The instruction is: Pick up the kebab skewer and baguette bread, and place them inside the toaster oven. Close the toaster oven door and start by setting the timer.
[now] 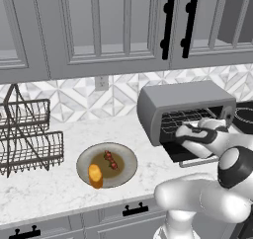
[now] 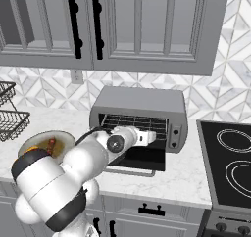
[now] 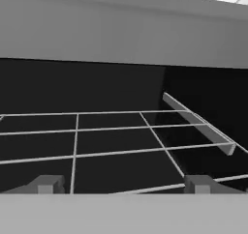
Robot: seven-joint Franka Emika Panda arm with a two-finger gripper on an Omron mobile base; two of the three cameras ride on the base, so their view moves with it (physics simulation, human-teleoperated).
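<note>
Open gripper (image 3: 121,184) at the mouth of the open oven (image 1: 185,109), holding nothing.

The arm's white links hide most of the lowered door (image 2: 142,158) in the left base view, where the fingers cannot be made out; in the hand view the two grey tips stand wide apart over the thin wire rack (image 3: 97,136), against a black cavity with a grey ledge on its right wall. The oven is a grey box on a white marbled counter (image 1: 44,188). Left of it, well apart, a round grey plate (image 1: 129,165) carries the skewer (image 1: 111,160) and, just beside it, the stubby golden bread (image 1: 95,175); the arm covers part of the plate in the right base view. A dark wire dish rack (image 1: 27,139) is cut off at the left edge. Behind runs a geometric tile wall under grey panelled cabinets (image 1: 99,25); a black cooktop (image 2: 230,167) lies right of the oven.
</note>
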